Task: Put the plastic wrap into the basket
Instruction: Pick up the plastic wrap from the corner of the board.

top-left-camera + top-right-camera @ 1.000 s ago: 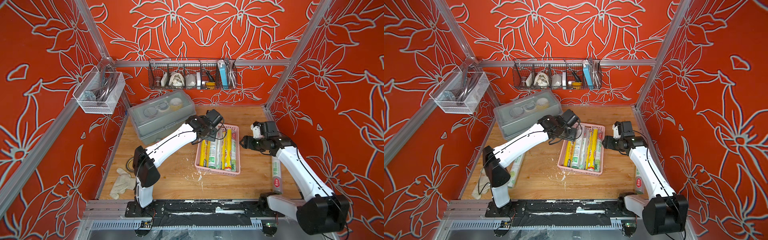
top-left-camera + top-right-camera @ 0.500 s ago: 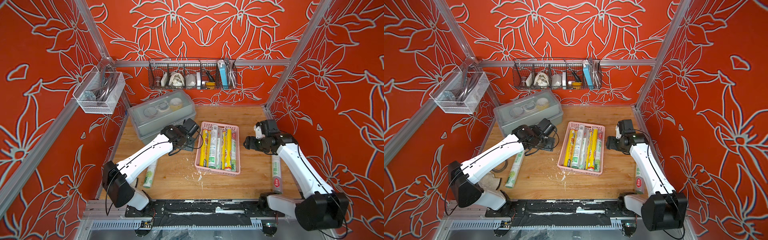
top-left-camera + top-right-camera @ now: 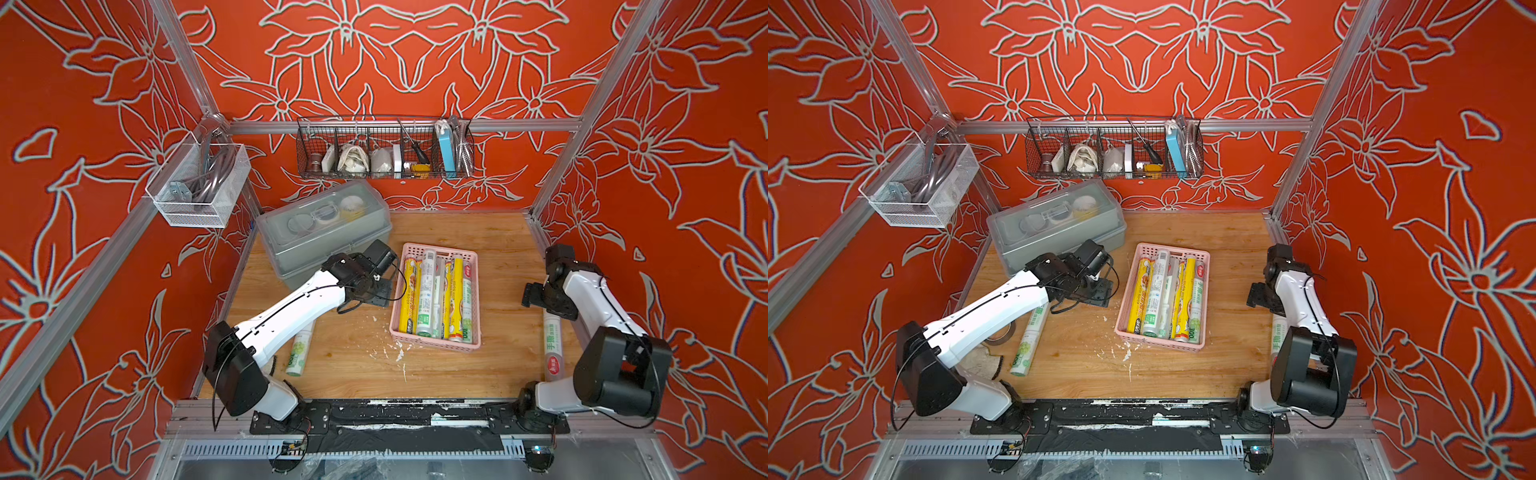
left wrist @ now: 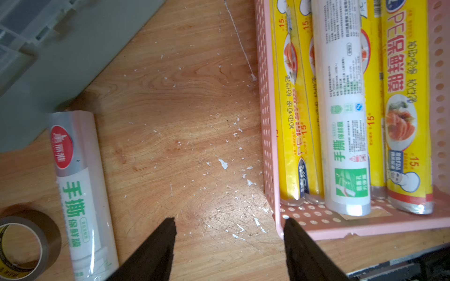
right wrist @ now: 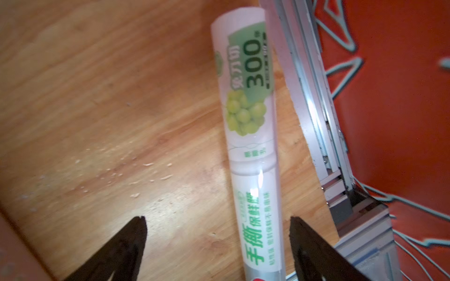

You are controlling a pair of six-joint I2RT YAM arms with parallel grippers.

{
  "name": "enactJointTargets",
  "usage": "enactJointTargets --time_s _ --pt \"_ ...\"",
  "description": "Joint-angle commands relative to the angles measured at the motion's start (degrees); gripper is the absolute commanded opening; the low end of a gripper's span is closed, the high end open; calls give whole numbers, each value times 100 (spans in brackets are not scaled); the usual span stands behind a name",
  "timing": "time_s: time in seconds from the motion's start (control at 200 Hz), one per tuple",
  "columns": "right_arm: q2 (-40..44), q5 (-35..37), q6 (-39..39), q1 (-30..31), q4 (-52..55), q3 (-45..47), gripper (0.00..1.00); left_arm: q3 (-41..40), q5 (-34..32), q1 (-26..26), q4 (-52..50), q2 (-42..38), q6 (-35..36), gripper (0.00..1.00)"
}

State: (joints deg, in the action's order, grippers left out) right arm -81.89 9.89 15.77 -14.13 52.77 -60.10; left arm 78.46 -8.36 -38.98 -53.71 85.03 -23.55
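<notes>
Checking a top view: where lies the plastic wrap (image 3: 428, 291)?
— Most fills the pink basket (image 3: 434, 345); one loose roll (image 3: 552, 349) lies on the worktop (image 3: 498, 249) beside the right hand (image 3: 530, 295).
Right wrist view?
— Right hand wide open, empty; roll's long axis runs between its fingers (image 5: 121, 248).
Left wrist view?
— Left hand (image 4: 229, 220) open, empty; another roll (image 4: 78, 189) lies aside.

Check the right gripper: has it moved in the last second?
Yes. In a top view the right gripper has drawn away from the basket, rightward, and now hangs open above the loose roll outside the basket.
</notes>
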Motion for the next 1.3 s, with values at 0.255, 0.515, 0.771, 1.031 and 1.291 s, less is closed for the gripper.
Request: enactJointTargets --time_s 0.255,0.515,0.771,1.031,1.291 --pt "-360 -226 286 -770 174 210 100 -36 388 15 175 -159 88 71" --pt "-688 -607 217 -771 105 259 99 32 448 13 204 -200 41 71" --pt "-835 -690 229 -775 74 209 100 244 488 13 162 -180 44 71" --pt "-1018 -1102 193 -768 66 156 97 267 459 13 155 -208 56 71" --pt "-1172 -1586 141 -735 49 147 88 333 405 13 115 -206 67 71"
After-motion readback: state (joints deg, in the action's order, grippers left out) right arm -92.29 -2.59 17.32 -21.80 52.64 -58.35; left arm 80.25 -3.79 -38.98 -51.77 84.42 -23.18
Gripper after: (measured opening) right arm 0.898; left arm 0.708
